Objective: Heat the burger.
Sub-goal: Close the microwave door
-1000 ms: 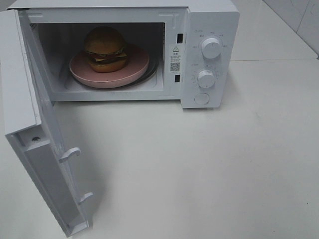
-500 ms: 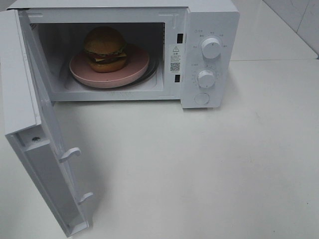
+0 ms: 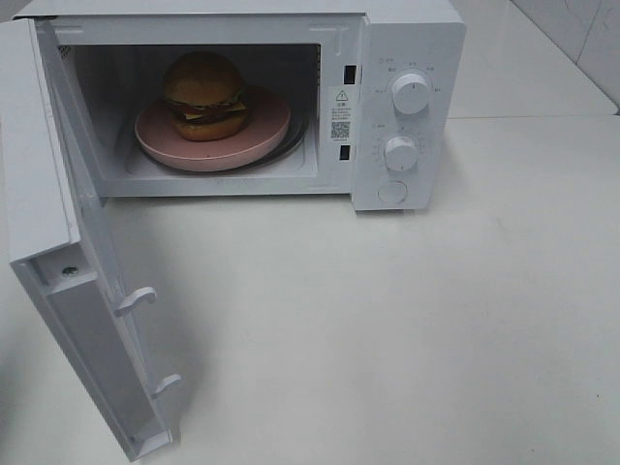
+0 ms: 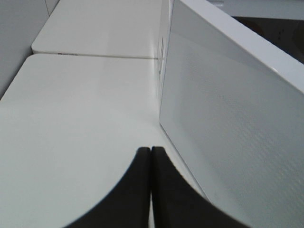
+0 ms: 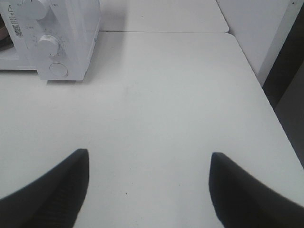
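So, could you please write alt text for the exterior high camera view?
A burger sits on a pink plate inside a white microwave, whose door is swung wide open over a white table.

Soft, even light washes out the white table (image 3: 407,329). The microwave cavity (image 3: 281,68), upper left of the frame, is dimmer. Both wrist views look slightly blurred.

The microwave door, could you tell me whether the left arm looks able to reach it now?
Probably yes: the shut left gripper sits beside the door, by its outer face, nothing between.
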`<state>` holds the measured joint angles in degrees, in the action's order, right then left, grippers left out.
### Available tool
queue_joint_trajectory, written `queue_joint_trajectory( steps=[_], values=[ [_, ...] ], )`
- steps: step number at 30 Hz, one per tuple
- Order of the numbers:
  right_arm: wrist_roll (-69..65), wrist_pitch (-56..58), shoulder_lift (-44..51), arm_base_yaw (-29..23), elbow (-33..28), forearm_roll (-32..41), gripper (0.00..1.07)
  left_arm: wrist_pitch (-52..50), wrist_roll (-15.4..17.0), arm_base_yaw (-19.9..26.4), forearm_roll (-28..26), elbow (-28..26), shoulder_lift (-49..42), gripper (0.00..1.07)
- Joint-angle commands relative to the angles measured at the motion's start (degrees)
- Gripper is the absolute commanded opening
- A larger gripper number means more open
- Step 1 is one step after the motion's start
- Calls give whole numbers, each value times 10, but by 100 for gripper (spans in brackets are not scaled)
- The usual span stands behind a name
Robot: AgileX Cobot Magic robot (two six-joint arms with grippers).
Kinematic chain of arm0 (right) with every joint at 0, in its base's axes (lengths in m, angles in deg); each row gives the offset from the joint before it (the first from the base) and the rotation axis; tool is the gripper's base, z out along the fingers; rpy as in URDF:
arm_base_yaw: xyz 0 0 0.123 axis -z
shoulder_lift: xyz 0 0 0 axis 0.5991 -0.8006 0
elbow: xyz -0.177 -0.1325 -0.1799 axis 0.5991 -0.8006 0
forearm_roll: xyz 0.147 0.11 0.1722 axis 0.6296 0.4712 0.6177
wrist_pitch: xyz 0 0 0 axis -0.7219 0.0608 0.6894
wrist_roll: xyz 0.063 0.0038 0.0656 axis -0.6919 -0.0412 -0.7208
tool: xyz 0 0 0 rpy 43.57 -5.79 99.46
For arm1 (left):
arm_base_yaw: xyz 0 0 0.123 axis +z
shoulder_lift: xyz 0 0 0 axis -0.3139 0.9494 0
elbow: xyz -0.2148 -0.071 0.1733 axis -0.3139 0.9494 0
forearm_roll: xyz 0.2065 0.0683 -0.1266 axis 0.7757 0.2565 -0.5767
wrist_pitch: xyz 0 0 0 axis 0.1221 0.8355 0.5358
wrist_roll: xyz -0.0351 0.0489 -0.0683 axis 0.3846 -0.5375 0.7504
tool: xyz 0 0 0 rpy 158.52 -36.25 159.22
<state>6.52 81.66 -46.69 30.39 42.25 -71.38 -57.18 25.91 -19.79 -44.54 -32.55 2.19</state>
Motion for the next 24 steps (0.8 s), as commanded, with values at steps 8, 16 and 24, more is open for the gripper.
queue_joint_trajectory(
  steps=[8, 16, 24],
  values=[
    [5, -7, 15, 3, -1, 1, 68, -317, 6, 2, 2, 99, 88, 0],
    [5, -7, 15, 3, -1, 1, 68, -407, 6, 2, 3, 108, 205, 0],
    [5, -7, 15, 3, -1, 1, 68, -516, 83, 2, 141, 108, 316, 0]
  ],
)
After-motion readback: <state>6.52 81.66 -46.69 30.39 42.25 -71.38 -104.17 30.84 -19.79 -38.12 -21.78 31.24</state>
